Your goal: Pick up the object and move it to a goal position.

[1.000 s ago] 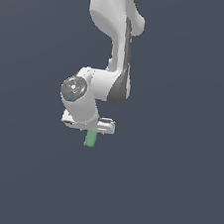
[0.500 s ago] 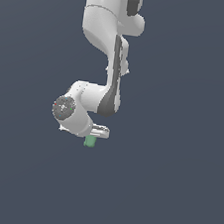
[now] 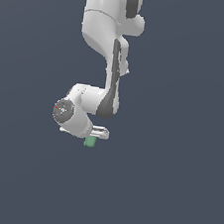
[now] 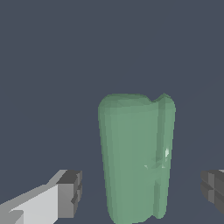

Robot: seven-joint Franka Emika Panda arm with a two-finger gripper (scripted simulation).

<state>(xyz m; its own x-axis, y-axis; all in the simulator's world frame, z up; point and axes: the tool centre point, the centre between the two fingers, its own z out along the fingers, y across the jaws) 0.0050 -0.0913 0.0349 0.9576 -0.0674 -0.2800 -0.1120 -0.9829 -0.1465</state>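
Observation:
The green block (image 4: pixel 135 157) shows large in the wrist view, standing between my gripper's (image 4: pixel 140 189) two fingertips. One grey pad (image 4: pixel 70 192) is on one side and the other pad (image 4: pixel 213 183) on the other, each with a visible gap to the block, so the gripper is open around it. In the exterior view only the block's lower end (image 3: pixel 90 141) sticks out below the white gripper (image 3: pixel 97 134), which hangs low under the bent arm.
Only a plain dark grey-blue background (image 3: pixel 173 192) surrounds the arm in both views. No goal marker or other object shows.
The arm has folded and the gripper has come down over the block, so less of the green block shows below it. The wrist has swung toward the exterior view's left.

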